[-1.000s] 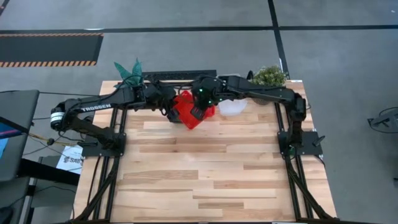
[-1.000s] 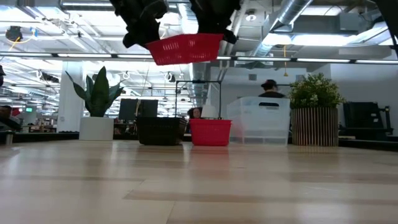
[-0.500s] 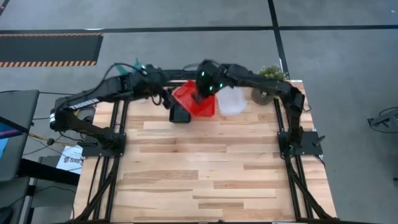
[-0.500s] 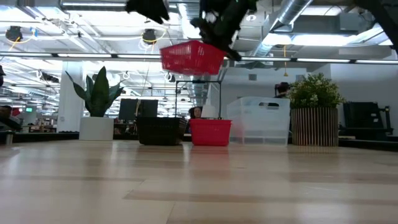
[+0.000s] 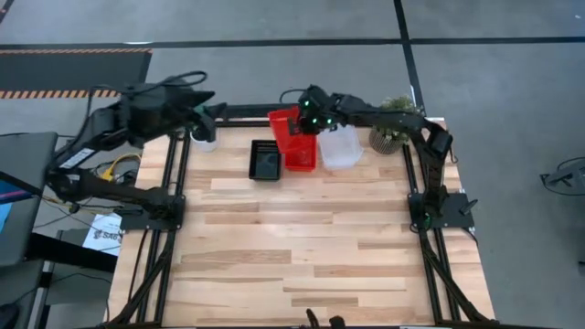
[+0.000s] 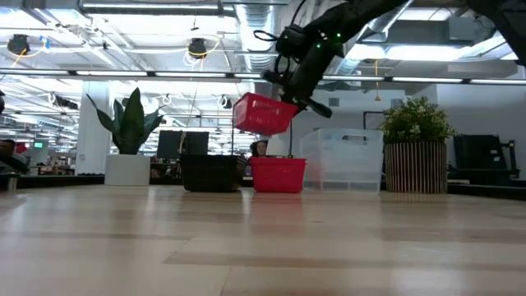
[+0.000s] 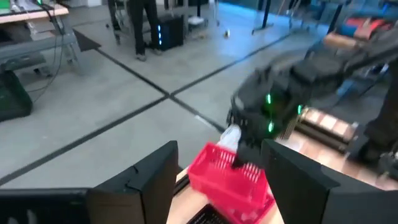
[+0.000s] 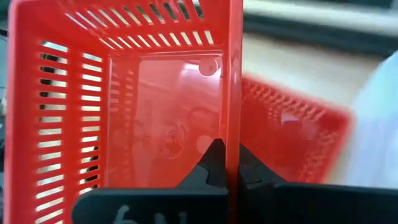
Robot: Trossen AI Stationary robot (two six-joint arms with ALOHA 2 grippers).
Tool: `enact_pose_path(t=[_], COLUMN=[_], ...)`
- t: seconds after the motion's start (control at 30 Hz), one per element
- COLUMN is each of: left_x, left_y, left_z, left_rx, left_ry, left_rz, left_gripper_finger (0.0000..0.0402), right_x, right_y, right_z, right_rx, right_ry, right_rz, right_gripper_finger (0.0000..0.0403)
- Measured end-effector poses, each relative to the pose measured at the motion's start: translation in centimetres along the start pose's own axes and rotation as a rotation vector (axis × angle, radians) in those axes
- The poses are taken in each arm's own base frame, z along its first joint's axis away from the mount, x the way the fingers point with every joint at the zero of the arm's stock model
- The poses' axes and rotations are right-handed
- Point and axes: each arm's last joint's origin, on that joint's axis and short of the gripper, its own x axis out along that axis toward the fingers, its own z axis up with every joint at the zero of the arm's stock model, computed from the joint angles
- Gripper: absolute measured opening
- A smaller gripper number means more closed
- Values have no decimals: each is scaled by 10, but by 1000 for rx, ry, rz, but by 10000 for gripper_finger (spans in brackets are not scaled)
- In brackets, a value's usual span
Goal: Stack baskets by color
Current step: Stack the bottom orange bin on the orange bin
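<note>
Glossy, seemingly plastic red basket (image 8: 124,106)

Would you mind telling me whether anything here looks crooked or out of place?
Only one thing: the red basket held by the right gripper hangs tilted in the air above the red stack, pinched by one wall. The black stack and clear stack sit square on the table.
</note>
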Motion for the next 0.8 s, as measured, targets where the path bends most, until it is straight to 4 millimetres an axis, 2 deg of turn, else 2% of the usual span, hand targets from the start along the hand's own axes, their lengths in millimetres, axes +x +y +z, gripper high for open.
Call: enact_pose_path(t=[0.13,0.3,0.53,0.8], left_x=[-14,-24,-23,-22], left_y=[7,11,11,10], left_z=[1,2,2,2], left_rx=[-33,-50,-44,-42], left_ry=[-29,-54,-49,-50], left_rz=[-7,-12,-15,-25], left_gripper_finger=[207,197,192,192], right_x=[11,23,26,24], right_y=[-2,-21,-26,-34], right_z=[-19,-24,-28,-36], right_rx=[36,121,177,256], right_ry=[18,27,13,24], right_rz=[-68,-133,-176,-306], right_gripper_finger=[2,2,2,2])
